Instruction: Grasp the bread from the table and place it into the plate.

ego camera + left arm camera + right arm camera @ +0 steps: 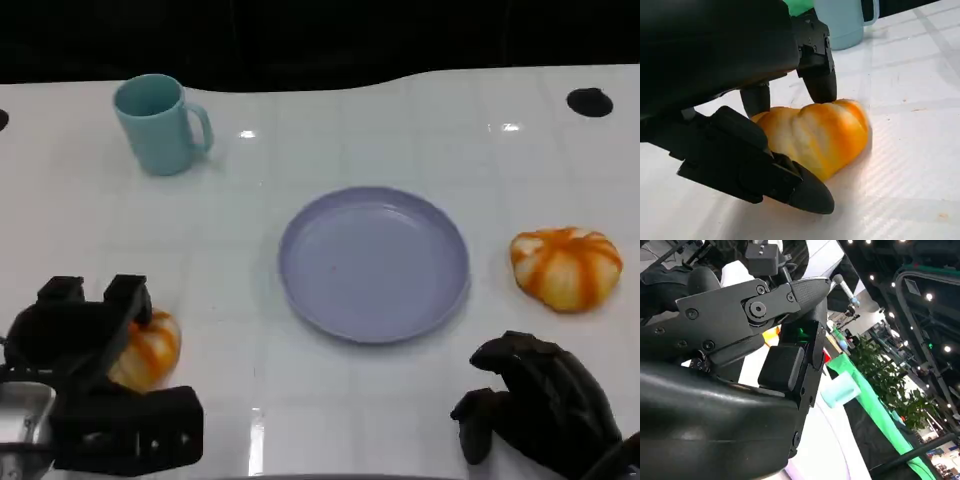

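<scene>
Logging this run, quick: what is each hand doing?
Left hand: fingers around the orange-and-white striped bread roll.
Right hand: curled, holding nothing.

The table [400,120] is glossy white; the plate [374,262] smooth; the bread [820,135] shiny-crusted.

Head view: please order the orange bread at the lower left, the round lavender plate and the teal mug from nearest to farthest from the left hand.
1. Orange bread at the lower left, between the left hand's fingers.
2. Round lavender plate, table centre.
3. Teal mug, far edge, about as far as the plate; too close to call.
</scene>
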{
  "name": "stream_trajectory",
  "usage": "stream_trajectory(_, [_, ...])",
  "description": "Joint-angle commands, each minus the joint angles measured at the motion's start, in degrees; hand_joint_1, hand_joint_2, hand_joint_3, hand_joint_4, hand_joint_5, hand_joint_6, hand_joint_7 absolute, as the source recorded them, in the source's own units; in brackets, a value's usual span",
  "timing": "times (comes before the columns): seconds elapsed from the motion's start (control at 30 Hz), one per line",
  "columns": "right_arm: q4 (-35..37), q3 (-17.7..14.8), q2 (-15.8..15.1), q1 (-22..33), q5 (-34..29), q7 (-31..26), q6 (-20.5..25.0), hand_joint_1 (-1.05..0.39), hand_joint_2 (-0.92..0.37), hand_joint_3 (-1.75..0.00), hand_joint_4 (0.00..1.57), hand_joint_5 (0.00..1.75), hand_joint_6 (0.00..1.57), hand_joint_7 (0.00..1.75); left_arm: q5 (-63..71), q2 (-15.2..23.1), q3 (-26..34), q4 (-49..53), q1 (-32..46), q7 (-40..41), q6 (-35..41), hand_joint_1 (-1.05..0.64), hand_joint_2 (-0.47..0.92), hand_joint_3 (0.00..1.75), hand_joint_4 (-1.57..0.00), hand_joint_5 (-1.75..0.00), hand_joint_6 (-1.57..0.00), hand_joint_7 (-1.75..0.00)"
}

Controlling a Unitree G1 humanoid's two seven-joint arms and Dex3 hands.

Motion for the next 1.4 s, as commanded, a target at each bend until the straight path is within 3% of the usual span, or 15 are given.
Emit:
stream_trajectory(0.03, [-0.2, -0.3, -0.5, 0.4, 0.2, 0.1, -0.4, -0.73, -0.92, -0.01, 1.49, 0.83, 1.57, 0.31, -2.4, 1.0, -0.8, 3.6, -0.5, -0.5, -0.9, -0.58, 0.74, 0.00, -0.35, -1.68, 0.00, -1.58])
stream_trajectory(0.1, [-0.5, -0.3, -0.4, 0.5, 0.2, -0.1, -0.4, -0.73, -0.91, -0.01, 1.49, 0.83, 1.57, 0.31, -3.9, 0.8, -0.8, 5.1, -1.1, -0.5, -1.7, -0.51, 0.73, 0.00, -0.49, -1.62, 0.00, -1.63])
stream_trajectory(0.23, [-0.9, -0.2, -0.3, 0.7, 0.0, -0.5, -0.6, -0.74, -0.92, -0.01, 1.50, 0.84, 1.57, 0.33, -5.8, 0.3, -1.3, 9.4, -2.3, 1.8, -3.7, -0.40, 0.74, 0.00, -1.00, -1.49, -0.19, -1.54])
stream_trajectory(0.3, [-0.5, -0.2, -0.4, 0.6, 0.0, -0.1, -1.0, -0.73, -0.92, -0.02, 1.49, 0.84, 1.57, 0.33, -6.1, 0.0, -1.9, 13.2, -3.2, 5.0, -6.1, -0.35, 0.75, 0.01, -1.26, -1.41, -0.43, -1.42])
stream_trajectory(0.37, [-0.4, -0.2, -0.4, 0.6, 0.0, -0.1, -1.1, -0.73, -0.92, -0.02, 1.49, 0.84, 1.57, 0.33, -6.2, -0.1, -2.6, 16.6, -4.2, 7.2, -7.8, -0.32, 0.77, 0.01, -1.40, -1.37, -0.69, -1.28])
stream_trajectory(0.5, [-0.6, -0.2, -0.5, 0.7, 0.1, -0.3, -0.8, -0.73, -0.91, -0.02, 1.49, 0.84, 1.57, 0.34, -7.3, -0.6, -3.5, 23.1, -6.0, 12.9, -11.9, -0.21, 0.78, 0.04, -1.55, -1.37, -1.24, -0.78])
stream_trajectory(0.57, [-0.7, -0.1, -0.6, 0.8, 0.0, -0.4, -1.0, -0.74, -0.91, -0.02, 1.49, 0.85, 1.57, 0.34, -7.5, -0.8, -4.1, 26.3, -7.0, 15.9, -14.1, -0.19, 0.82, 0.10, -1.57, -1.36, -1.43, -0.65])
stream_trajectory(0.63, [-0.8, -0.1, -0.6, 0.8, 0.0, -0.5, -0.9, -0.74, -0.92, -0.02, 1.49, 0.85, 1.57, 0.34, -7.4, -0.9, -4.9, 29.1, -7.9, 17.9, -15.4, -0.20, 0.66, 0.55, -1.57, -1.35, -1.53, -0.61])
stream_trajectory(0.67, [-0.9, -0.1, -0.7, 0.9, 0.1, -0.4, -0.6, -0.75, -0.92, -0.02, 1.49, 0.85, 1.57, 0.34, -6.8, -1.1, -5.5, 31.1, -8.5, 20.4, -16.1, -0.21, 0.57, 0.78, -1.57, -1.38, -1.56, -0.71])
stream_trajectory(0.73, [-1.2, 0.0, -0.7, 1.0, 0.3, -0.5, -0.2, -0.74, -0.91, -0.02, 1.49, 0.85, 1.57, 0.34, -5.9, -1.4, -6.7, 34.4, -9.5, 24.6, -17.1, -0.23, 0.45, 1.08, -1.57, -1.54, -1.57, -1.12])
stream_trajectory(0.8, [-1.2, -0.1, -0.7, 0.9, 0.4, -0.5, -0.1, -0.74, -0.91, -0.01, 1.49, 0.85, 1.57, 0.33, -6.0, -1.5, -7.5, 37.1, -10.2, 29.0, -19.6, -0.22, 0.40, 1.19, -1.57, -1.68, -1.57, -1.48])
stream_trajectory(0.87, [-1.1, -0.1, -0.6, 0.9, 0.4, -0.4, -0.3, -0.74, -0.91, -0.01, 1.48, 0.85, 1.57, 0.33, -6.1, -1.7, -8.4, 39.5, -11.0, 32.4, -21.4, -0.22, 0.37, 1.26, -1.57, -1.73, -1.57, -1.68])
stream_trajectory(1.17, [-0.6, -0.2, -0.7, 0.5, 0.2, -0.6, -0.5, -0.73, -0.92, -0.02, 1.48, 0.85, 1.57, 0.34, -6.2, -2.6, -11.1, 45.7, -13.5, 44.6, -26.1, -0.21, 0.21, 1.52, -1.57, -1.75, -1.57, -1.75])
stream_trajectory(1.3, [-0.7, -0.2, -0.7, 0.5, 0.1, -1.0, -0.6, -0.74, -0.92, -0.02, 1.49, 0.86, 1.57, 0.34, -6.4, -3.1, -11.5, 46.4, -14.2, 50.3, -28.4, -0.19, 0.23, 1.57, -1.57, -1.75, -1.57, -1.75])
stream_trajectory(1.4, [-0.4, -0.3, -0.8, 0.4, 0.2, -0.8, -0.4, -0.74, -0.92, -0.02, 1.49, 0.86, 1.57, 0.34, -8.5, -3.5, -10.4, 46.1, -14.3, 49.4, -30.2, -0.19, 0.25, 1.58, -1.57, -1.75, -1.57, -1.75])
